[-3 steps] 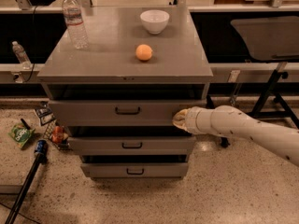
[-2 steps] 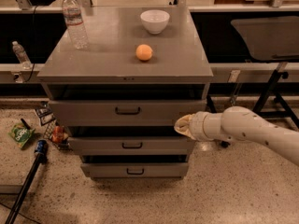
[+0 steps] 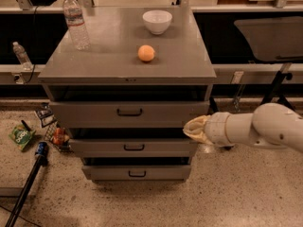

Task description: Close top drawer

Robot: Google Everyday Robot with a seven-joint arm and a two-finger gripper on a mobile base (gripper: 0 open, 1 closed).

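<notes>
Gripper (image 3: 194,129) hides lower-right corner of top drawer (image 3: 94,113).

Quick tally, top to bottom. Cabinet (image 3: 113,56): one, grey. Drawers: three in all. That's top drawer (image 3: 90,113), one, deepest front, plus shallower drawers (image 3: 94,147) (image 3: 109,172), two. Dark pull handles (image 3: 129,112): three, one per drawer front. Water bottles (image 3: 76,21) (image 3: 21,56): two, one on cabinet top, one on ledge at left. Bowl (image 3: 157,21): one, white. Orange (image 3: 146,53): one. Green packet (image 3: 20,137) on floor: one. Arm (image 3: 265,126): one, white. Gripper (image 3: 195,129): one, at right end of top drawer's front, by lower corner.
</notes>
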